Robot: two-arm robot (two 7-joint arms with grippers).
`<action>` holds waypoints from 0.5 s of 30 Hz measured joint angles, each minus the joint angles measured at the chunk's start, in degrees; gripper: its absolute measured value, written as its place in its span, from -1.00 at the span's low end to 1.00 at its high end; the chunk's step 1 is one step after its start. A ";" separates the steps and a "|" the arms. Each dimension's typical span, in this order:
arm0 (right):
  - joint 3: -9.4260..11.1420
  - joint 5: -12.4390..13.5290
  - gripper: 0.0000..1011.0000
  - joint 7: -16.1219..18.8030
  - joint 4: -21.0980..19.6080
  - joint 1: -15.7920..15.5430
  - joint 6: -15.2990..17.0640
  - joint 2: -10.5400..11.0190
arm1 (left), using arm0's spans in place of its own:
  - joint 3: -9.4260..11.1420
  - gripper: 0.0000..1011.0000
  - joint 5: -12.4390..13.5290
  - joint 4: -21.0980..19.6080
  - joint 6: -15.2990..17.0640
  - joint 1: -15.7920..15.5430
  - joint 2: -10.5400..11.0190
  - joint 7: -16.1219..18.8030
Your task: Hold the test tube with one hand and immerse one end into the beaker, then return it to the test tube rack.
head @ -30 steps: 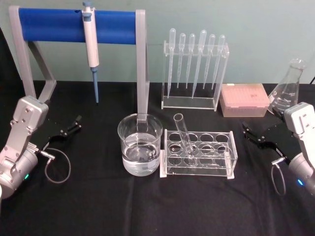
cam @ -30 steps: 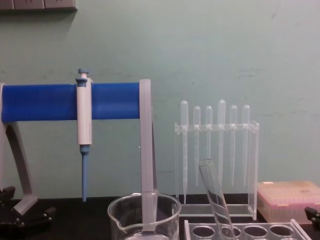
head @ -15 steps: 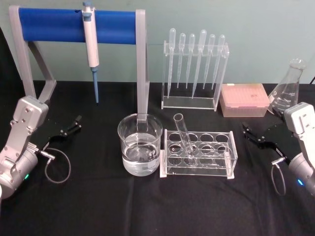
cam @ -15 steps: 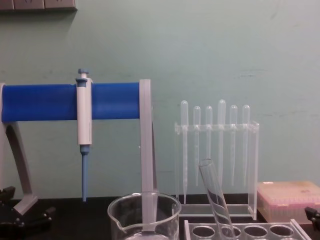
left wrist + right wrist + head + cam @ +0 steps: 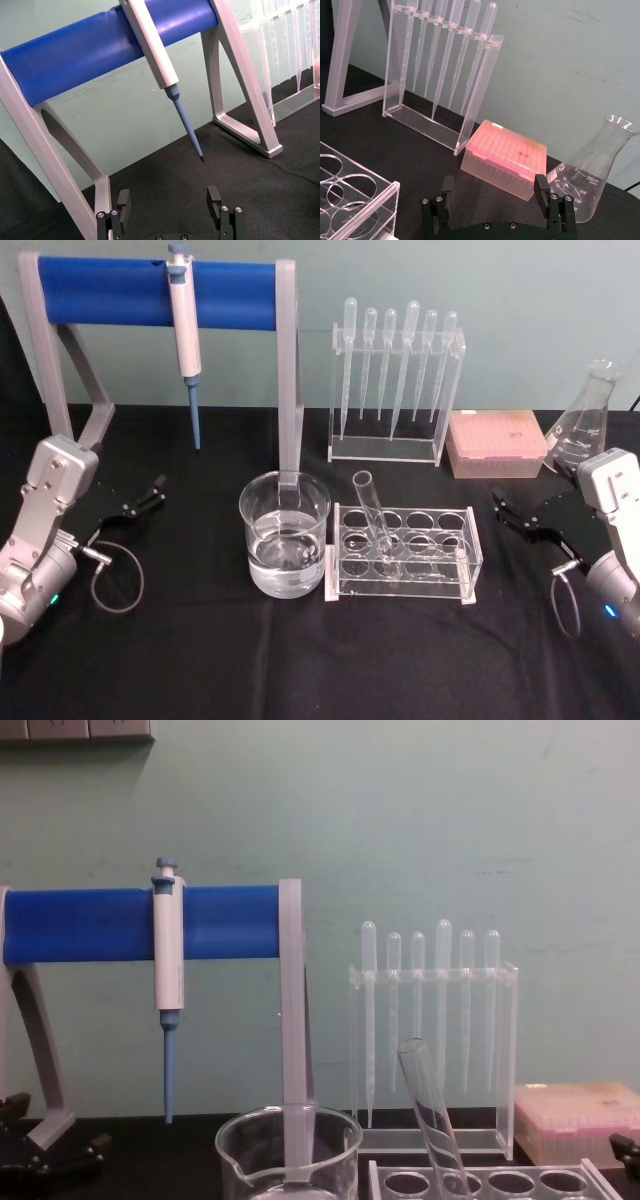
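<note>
Pincers both released, empty: left gripper [image 5: 142,498], right gripper [image 5: 508,508] sit wide of the work. Test tube [image 5: 375,520] leans in test tube rack [image 5: 440,552] beside beaker [image 5: 285,540]. Grab, dip and return all look pending.

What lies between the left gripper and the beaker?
In the head view, bare black tablecloth: nothing stands between the left gripper and the beaker.
</note>
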 joint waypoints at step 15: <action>0.00 0.00 0.98 0.00 0.00 0.00 0.00 0.00 | 0.00 0.98 0.00 0.00 0.00 0.00 0.00 0.00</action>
